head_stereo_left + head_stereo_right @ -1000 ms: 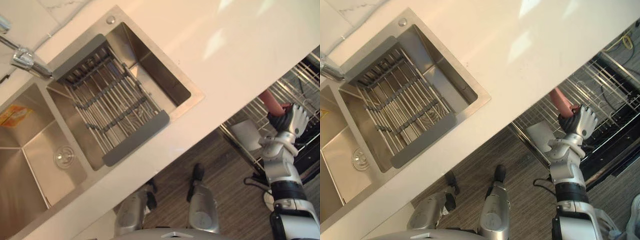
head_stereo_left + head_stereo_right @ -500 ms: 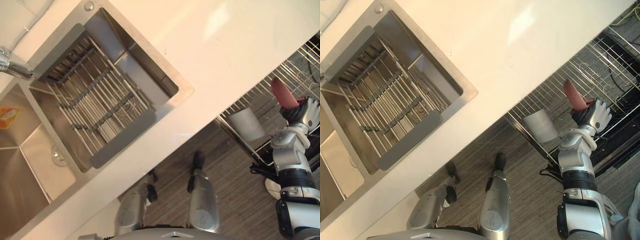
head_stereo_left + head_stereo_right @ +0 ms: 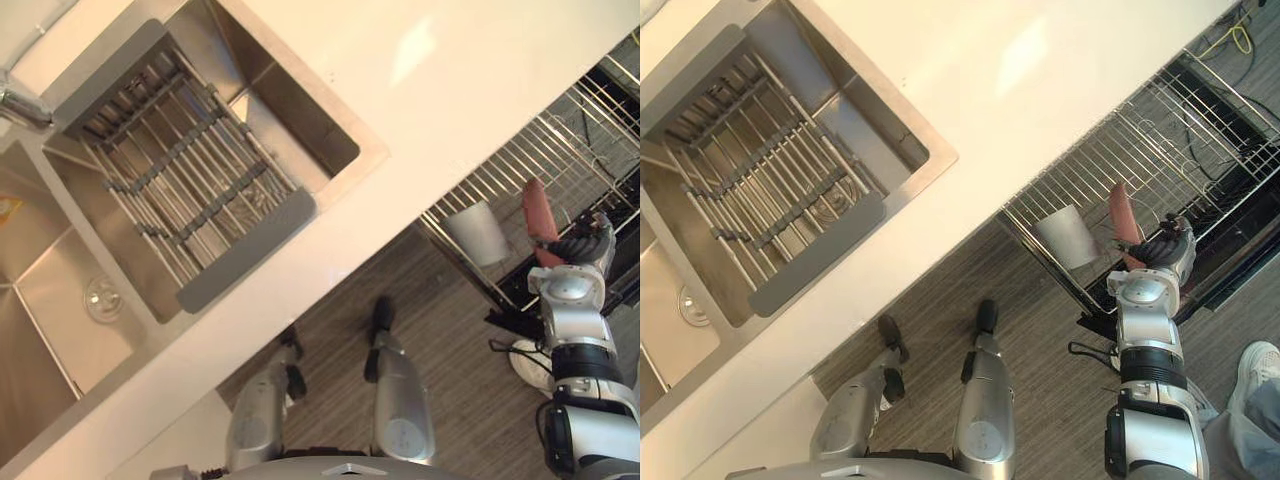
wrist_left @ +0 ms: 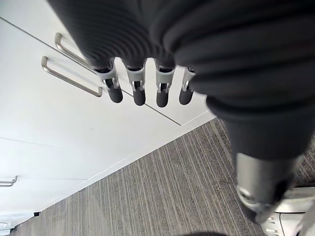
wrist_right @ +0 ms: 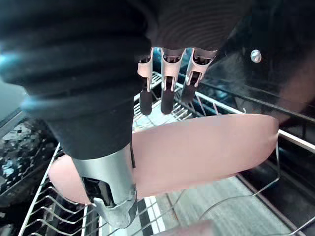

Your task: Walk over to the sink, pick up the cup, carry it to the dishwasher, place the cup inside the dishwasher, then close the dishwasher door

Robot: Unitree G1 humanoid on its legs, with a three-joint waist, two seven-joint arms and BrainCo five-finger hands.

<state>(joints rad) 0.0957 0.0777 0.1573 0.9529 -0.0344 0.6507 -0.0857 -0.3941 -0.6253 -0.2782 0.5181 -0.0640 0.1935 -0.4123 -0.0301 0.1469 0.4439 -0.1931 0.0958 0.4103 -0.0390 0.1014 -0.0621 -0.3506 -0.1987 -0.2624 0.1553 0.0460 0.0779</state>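
The pink cup (image 3: 540,212) lies tilted on the wires of the pulled-out dishwasher rack (image 3: 1110,160), to the right of the counter. My right hand (image 3: 585,245) is right beside the cup, at its near end. In the right wrist view its fingers (image 5: 167,98) are straight above the cup (image 5: 206,147) and the thumb stands apart below it, so the hand is open around the cup without gripping it. My left hand (image 4: 138,88) hangs open in front of white cabinet doors, above the carpet.
A white cutlery holder (image 3: 477,232) stands at the rack's near-left corner. The white counter (image 3: 450,90) runs diagonally, with a steel sink (image 3: 60,290) and a drying rack (image 3: 180,170) across it. A person's white shoe (image 3: 1255,365) is on the floor at the right.
My right hand's fingers have straightened off the pink cup, which has come down onto the rack wires. The whole picture has shifted as the camera moved.
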